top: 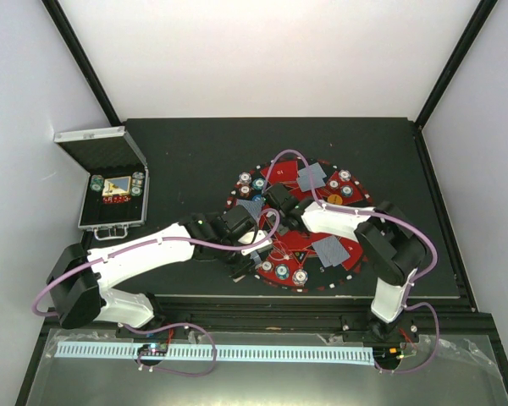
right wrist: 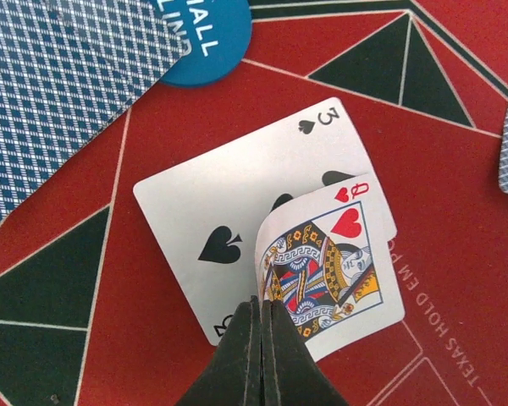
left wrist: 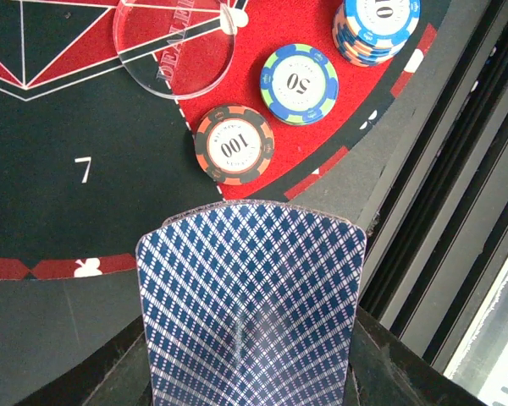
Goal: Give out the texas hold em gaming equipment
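Observation:
My left gripper (left wrist: 250,372) holds a deck of blue-backed playing cards between its fingers above the mat's near rim. Past it lie a red-black 100 chip (left wrist: 234,144), a blue-green 50 chip (left wrist: 299,83), a blue chip stack (left wrist: 377,25) and a clear dealer disc (left wrist: 173,42). My right gripper (right wrist: 262,309) is shut on the curled edge of a face-up queen of hearts (right wrist: 334,266), which overlaps a face-up 3 of spades (right wrist: 229,228). A blue small-blind disc (right wrist: 207,34) and a face-down card (right wrist: 59,76) lie beyond.
The round red-and-black mat (top: 281,171) lies mid-table with face-down cards (top: 332,250), chip stacks (top: 345,178) and an orange disc (top: 334,200) on it. The open silver case (top: 110,190) stands at the far left. Both arms (top: 152,249) reach over the mat.

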Motion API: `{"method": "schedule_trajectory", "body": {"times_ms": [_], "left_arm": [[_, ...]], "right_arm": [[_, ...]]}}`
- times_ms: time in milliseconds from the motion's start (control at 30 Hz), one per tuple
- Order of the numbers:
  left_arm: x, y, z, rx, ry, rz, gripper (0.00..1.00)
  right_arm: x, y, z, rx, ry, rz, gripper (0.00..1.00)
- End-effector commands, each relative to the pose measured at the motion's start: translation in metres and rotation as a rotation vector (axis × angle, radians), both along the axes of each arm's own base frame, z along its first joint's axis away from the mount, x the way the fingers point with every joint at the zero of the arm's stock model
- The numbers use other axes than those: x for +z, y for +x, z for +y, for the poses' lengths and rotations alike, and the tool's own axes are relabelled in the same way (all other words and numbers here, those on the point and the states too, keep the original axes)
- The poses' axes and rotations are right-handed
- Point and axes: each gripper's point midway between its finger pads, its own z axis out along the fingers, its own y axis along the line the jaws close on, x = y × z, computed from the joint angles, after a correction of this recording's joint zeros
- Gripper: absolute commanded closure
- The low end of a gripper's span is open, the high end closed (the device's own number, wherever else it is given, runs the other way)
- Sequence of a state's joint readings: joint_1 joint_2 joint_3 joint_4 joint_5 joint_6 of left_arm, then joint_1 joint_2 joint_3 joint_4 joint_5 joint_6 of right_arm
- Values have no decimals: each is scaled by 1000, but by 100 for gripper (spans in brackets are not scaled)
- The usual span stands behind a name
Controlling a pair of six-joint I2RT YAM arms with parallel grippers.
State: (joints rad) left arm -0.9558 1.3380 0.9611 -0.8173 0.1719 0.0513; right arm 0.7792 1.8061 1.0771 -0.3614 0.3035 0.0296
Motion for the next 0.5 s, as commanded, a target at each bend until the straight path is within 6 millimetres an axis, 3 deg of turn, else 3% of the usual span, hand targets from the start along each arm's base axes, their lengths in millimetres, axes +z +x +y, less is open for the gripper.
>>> {"method": "schedule_trajectory", "body": {"times_ms": [0,100,467], "left_arm": [[9,6,-7,2,-25,-18,50],[8,5,-7,2,-22,-16,50],[9,6,-6,3,-23,-19,50]], "right_arm": [[-11,-3,8,11,37,30,99],[-14,-5,12,16,52,45,98],[-9,-6,14,0,87,45,75]]}}
